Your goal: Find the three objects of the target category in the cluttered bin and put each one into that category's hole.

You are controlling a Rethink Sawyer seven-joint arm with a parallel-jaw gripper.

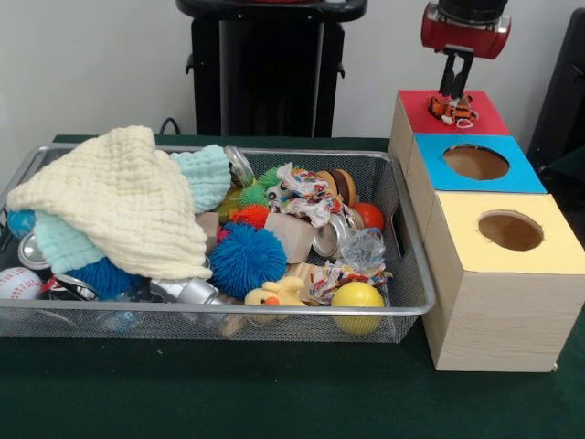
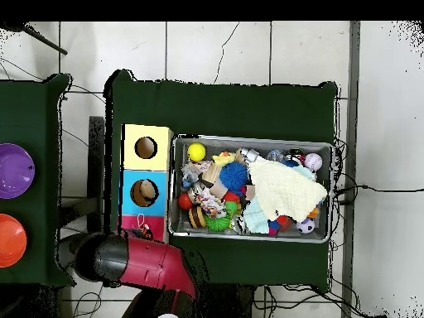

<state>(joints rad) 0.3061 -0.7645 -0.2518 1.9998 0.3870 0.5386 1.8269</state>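
The jaws grip a tiger toy (image 1: pixel 452 111) over the red box (image 1: pixel 484 117) (its hole is hidden). The bin (image 1: pixel 413 302) sits beside it.

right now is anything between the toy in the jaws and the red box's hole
Nothing visible. The gripper holds the small orange striped toy right at the red box top, directly over where its hole should be; the toy itself hides the opening.

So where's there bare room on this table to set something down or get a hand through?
Free: the green table strip in front of the mesh bin, and the stretch beyond the bin in the overhead view. The yellow box top around its hole is bare too. Crowded: inside the bin, and the red box top, where the gripper holds a small tiger toy.
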